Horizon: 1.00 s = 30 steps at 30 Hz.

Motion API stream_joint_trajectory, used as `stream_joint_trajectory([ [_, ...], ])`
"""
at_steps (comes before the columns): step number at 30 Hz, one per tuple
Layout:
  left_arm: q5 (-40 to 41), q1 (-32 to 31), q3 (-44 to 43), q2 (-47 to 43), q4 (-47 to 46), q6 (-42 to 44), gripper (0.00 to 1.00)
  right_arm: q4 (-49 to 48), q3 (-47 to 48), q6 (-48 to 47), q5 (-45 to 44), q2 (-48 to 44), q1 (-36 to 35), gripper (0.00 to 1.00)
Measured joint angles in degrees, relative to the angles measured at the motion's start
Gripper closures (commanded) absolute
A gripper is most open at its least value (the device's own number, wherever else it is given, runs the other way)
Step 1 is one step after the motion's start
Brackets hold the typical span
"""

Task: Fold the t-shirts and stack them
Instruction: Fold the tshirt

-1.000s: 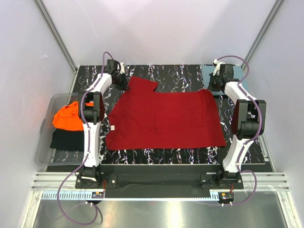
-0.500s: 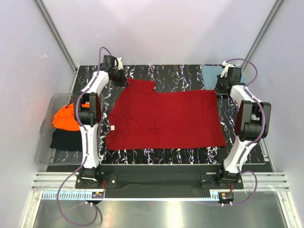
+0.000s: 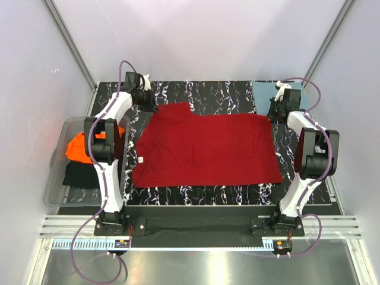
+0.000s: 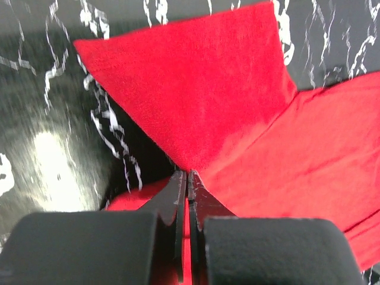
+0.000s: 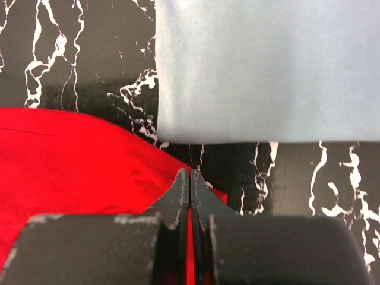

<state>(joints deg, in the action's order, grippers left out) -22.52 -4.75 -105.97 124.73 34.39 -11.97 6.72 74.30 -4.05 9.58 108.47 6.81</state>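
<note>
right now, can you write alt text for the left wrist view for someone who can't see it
The left pincer is shut on a pinched fold of the red t-shirt, and the cloth fans out wide beyond its tips. The black, white-veined table shows on the left and along the top.

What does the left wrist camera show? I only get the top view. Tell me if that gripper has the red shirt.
Observer: Yes. The left gripper is shut, pinching the red shirt at the base of its sleeve.
Operator: Now report the right wrist view.
Observer: The right gripper is shut on a corner of the red shirt; red cloth shows inside its grip.
Operator: Say what lies ahead of it.
Observer: A pale grey-blue cloth lies just beyond, apart from the red one, with bare table between.
</note>
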Motion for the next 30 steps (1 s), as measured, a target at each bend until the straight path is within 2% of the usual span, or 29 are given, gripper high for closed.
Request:
stream_joint_trajectory([
  [14,0.33,0.00,13.49,-14.58,-1.44,0.00,1.00,-2.29,-6.69,4.68,-4.26,-7.17,0.57,1.00],
  [30,1.42,0.00,30.91,-29.51,-1.44,-0.81,1.00,0.42,-13.64,12.55,-5.99,-14.67,3.32,1.00],
])
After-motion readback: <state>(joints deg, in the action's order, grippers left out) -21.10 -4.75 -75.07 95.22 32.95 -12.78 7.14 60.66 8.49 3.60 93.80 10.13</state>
